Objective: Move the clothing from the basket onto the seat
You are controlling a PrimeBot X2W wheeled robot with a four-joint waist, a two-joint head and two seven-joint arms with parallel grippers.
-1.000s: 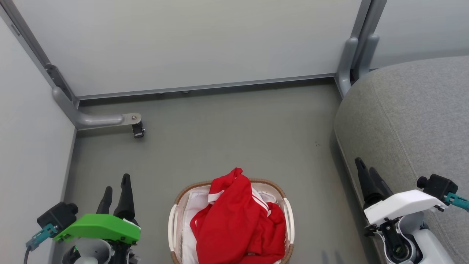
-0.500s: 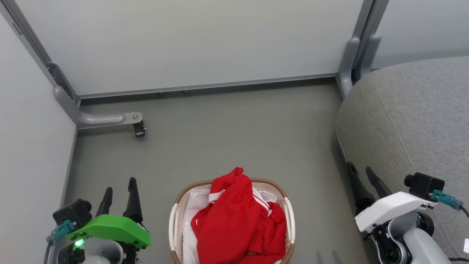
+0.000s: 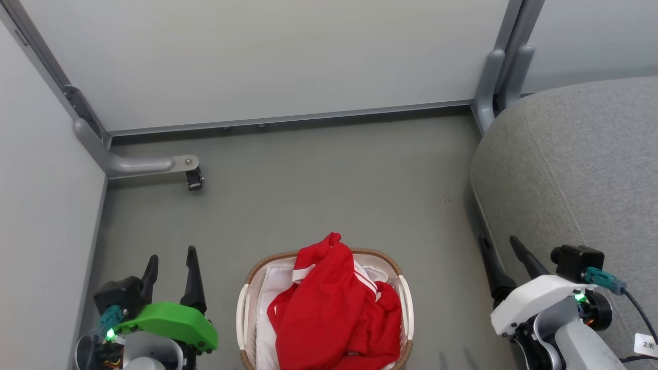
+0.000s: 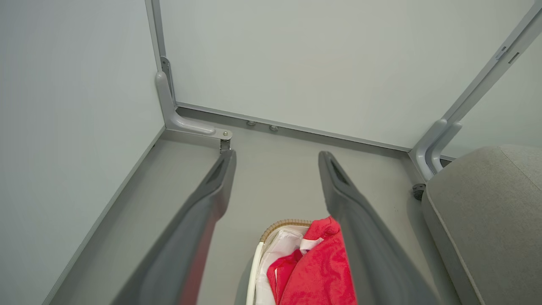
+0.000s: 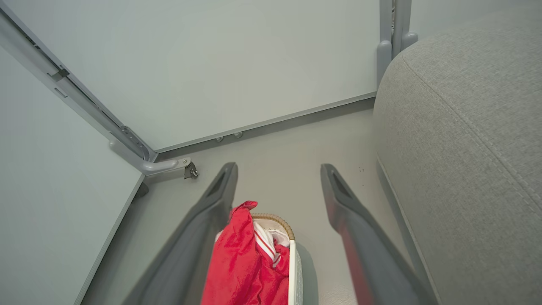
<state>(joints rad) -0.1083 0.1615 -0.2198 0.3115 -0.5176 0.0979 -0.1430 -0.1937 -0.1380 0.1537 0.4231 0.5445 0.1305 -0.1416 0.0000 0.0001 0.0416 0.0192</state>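
The grey seat (image 3: 581, 169) takes up the right side of the head view. At bottom centre the basket (image 3: 241, 318) stands on the floor (image 3: 318, 195), the red clothing (image 3: 329, 313) heaped inside it. The left gripper (image 3: 172, 255) at lower left and the right gripper (image 3: 497, 241) at lower right both gape wide, holding nothing.

Head camera high, facing down; 2 wrist cameras lower, forward; basket (image 3: 240, 316) common to all 3.

Left gripper (image 3: 172, 257) and right gripper (image 3: 497, 240) both gape empty, fingers pointing forward.
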